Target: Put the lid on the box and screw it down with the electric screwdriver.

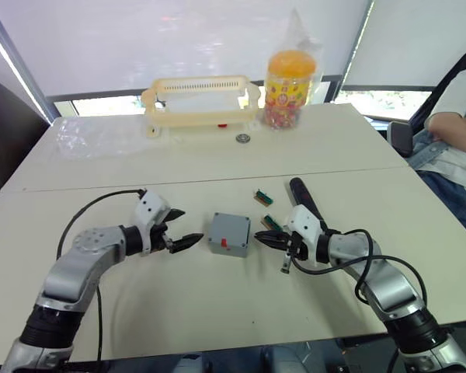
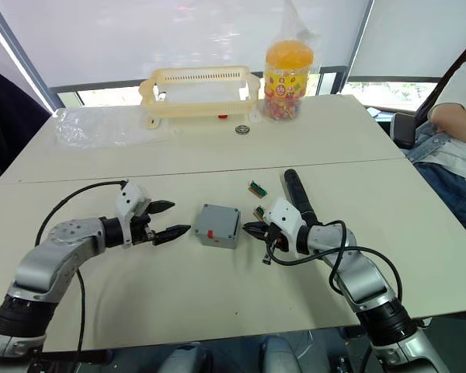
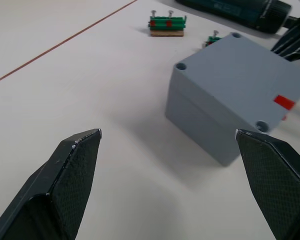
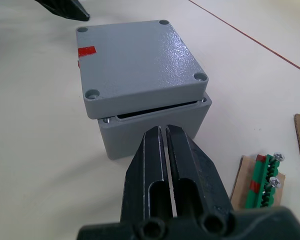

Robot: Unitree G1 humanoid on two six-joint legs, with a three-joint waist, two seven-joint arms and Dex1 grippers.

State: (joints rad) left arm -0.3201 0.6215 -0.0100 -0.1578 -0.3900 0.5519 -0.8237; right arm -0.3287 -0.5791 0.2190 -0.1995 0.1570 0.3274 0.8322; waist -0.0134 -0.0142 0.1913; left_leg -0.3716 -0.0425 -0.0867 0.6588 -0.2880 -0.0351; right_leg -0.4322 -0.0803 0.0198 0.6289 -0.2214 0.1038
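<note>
**Lid skewed on box, not yet screwed**

On the tabletop (image 1: 101, 311), centre: box (image 4: 155, 122) with lid (image 4: 140, 62) resting on top, slightly offset, gap showing along one edge. At 9 o'clock of the box, left pincer (image 1: 175, 229) spread wide, empty. At 3 o'clock, right pincer (image 4: 166, 150) pressed shut, empty, tips just beside the box wall. Electric screwdriver (image 1: 304, 198) lying at 2 o'clock, ungrasped. Screw strips (image 1: 262, 196) nearby. Risk: driving screws with lid misaligned, cross-threading likely; a nudge from the shut tips sliding the lid off.
</note>
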